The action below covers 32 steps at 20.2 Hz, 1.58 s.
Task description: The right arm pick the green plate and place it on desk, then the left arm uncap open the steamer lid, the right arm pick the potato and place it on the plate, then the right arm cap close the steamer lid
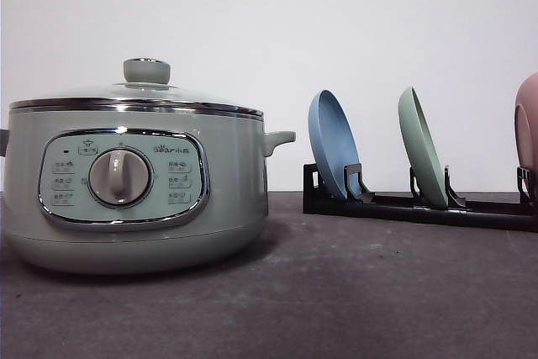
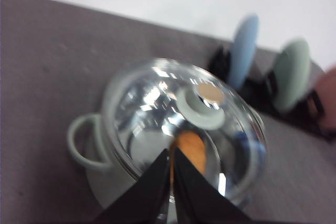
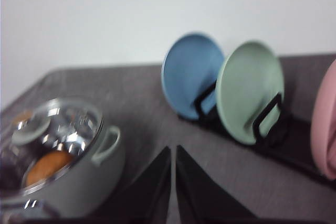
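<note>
- The steamer (image 1: 134,191) sits on the left of the desk (image 1: 336,292), its dial facing the front camera; the steamer lid (image 1: 139,94) rests closed on the steel rim, sage knob on top.
- My left gripper (image 2: 171,153) hangs above that lid; its jaws are pressed together, tips nearly touching, holding nothing; through the glass I see the potato (image 2: 190,149) lying inside the pot.
- To the right a black rack (image 1: 420,206) stands near the wall; a blue plate (image 1: 334,145) leans upright in its first slot, the green plate (image 1: 420,147) upright in the next, a pink plate (image 1: 528,124) at the edge of view.
- My right gripper (image 3: 173,153) hovers over bare desk between steamer and rack; jaws closed, empty, apart from the green plate.
</note>
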Tool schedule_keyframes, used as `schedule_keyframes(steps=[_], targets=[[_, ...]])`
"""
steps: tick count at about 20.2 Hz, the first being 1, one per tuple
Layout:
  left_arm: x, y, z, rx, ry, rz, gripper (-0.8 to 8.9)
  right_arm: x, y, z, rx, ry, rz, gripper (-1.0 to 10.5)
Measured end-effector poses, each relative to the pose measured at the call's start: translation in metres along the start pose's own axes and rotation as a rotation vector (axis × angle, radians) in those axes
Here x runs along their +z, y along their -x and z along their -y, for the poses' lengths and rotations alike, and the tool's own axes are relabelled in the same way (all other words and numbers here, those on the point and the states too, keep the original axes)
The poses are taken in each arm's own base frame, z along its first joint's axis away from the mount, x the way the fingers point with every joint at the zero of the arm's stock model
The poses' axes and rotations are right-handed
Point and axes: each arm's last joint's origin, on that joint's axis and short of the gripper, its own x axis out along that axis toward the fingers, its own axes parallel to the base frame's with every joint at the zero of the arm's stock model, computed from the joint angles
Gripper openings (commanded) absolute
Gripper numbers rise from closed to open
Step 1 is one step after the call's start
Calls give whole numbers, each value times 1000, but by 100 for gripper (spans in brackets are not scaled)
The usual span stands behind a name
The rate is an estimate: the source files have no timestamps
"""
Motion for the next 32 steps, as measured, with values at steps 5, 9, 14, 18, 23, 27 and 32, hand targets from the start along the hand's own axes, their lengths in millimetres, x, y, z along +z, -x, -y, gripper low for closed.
schedule_keyframes(steps=[5,9,14,18,23,27,32], targets=[[14,-4,5,-66,-32,-104,9,13,-8,-1,43,11,-154,11],[20,-2,12,-99,-66,-171,9,18,-13,-3,64,24,-283,11],[19,0,17,-132,-109,-249,10,17,-17,-9,120,70,-413,11],[19,0,19,-141,-119,-251,245,16,-18,-12,140,97,-419,175],[19,0,19,-143,-127,-251,447,16,-18,-11,114,101,-420,442],[19,0,19,-143,-127,-251,447,16,-18,-11,112,99,-420,442],[19,0,19,-143,-127,-251,446,18,-19,-11,109,85,-408,441]])
